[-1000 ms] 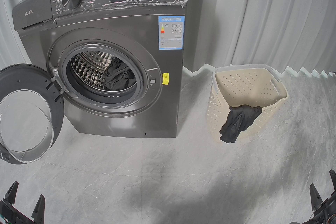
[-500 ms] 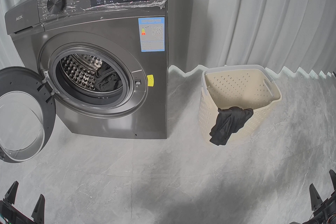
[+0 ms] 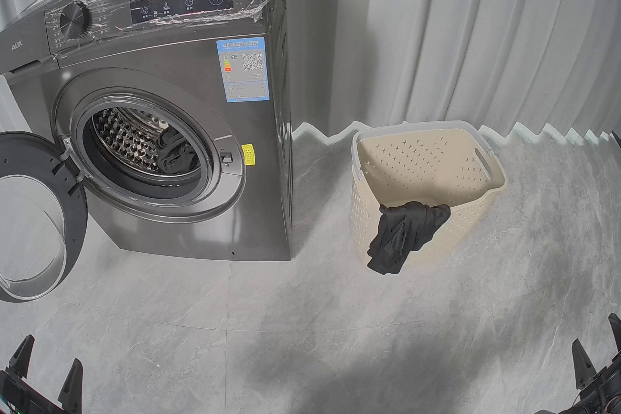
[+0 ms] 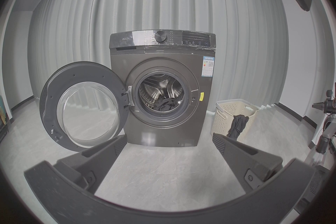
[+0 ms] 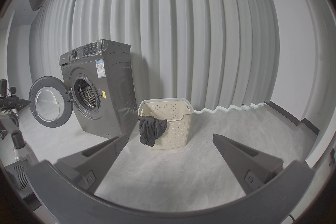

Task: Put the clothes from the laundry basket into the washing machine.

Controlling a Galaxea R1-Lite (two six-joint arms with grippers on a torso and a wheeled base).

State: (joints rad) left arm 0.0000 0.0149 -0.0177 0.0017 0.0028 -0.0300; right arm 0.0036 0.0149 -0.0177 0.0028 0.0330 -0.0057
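One grey washing machine (image 3: pixel 259 189) stands on the stone-look floor (image 3: pixel 323 331), its single round door (image 3: pixel 32 221) swung wide open; one dark garment (image 3: pixel 176 153) lies inside the drum; one cream laundry basket (image 3: pixel 363 202) sits to the machine's right, near it but apart, before the pleated curtain (image 3: pixel 453 14); one black garment (image 3: pixel 404 228) hangs over the basket's near rim, part inside, part down the outer wall; the left gripper (image 3: pixel 50 354) has its two fingers spread, nothing between them; the right gripper (image 3: pixel 595 331) is likewise spread and bare; both are well apart from basket and machine.
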